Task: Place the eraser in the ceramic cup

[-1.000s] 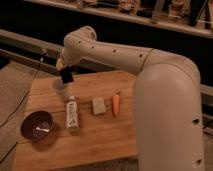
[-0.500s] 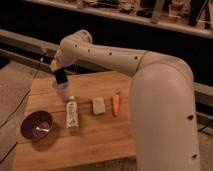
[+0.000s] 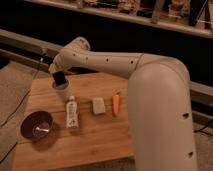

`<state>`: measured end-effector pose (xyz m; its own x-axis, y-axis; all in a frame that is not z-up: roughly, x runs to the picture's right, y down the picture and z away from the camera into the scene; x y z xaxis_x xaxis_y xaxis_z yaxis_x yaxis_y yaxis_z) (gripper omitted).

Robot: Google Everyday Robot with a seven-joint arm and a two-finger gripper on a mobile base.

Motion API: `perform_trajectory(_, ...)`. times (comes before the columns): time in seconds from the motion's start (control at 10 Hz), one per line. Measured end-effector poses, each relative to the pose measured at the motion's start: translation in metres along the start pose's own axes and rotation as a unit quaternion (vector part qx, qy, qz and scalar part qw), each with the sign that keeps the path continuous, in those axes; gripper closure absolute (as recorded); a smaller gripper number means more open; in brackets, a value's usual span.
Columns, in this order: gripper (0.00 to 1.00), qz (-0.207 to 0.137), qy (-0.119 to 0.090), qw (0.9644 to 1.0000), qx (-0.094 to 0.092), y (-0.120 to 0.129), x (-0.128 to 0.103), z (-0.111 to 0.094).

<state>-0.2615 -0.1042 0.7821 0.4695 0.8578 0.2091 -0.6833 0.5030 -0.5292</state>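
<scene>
Jaws of our gripper (image 3: pixel 56 74) are pinching the eraser (image 3: pixel 60 78), which is hanging upright directly over the ceramic cup (image 3: pixel 61 92) at the surface's (image 3: pixel 95 135) ten o'clock. We are judging placement underway; next we're needing to lower slightly and release.

— What is holding everything up?

— A wooden table (image 3: pixel 95 142). My claw (image 3: pixel 59 79) hangs over its far left part, shut on the black eraser (image 3: pixel 60 78), right above the ceramic cup (image 3: pixel 62 93) that stands on the wood.

— What else sits on it?

— A dark purple bowl (image 3: pixel 36 126) near the front left. Then a white tube (image 3: pixel 72 112), a pale block (image 3: pixel 98 105) and a carrot (image 3: pixel 115 104), side by side.
</scene>
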Motion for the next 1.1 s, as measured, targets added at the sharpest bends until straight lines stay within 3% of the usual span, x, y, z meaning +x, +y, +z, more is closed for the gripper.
perform_trajectory(0.4, 0.98, -0.019, 0.004, 0.9998, 0.009, 0.009, 0.019, -0.001)
perform_trajectory(0.7, 0.96, -0.021, 0.013, 0.9997, 0.003, 0.017, 0.032, -0.006)
perform_trajectory(1.1, 0.57, -0.024, 0.034, 0.9990, -0.016, 0.032, 0.043, -0.009)
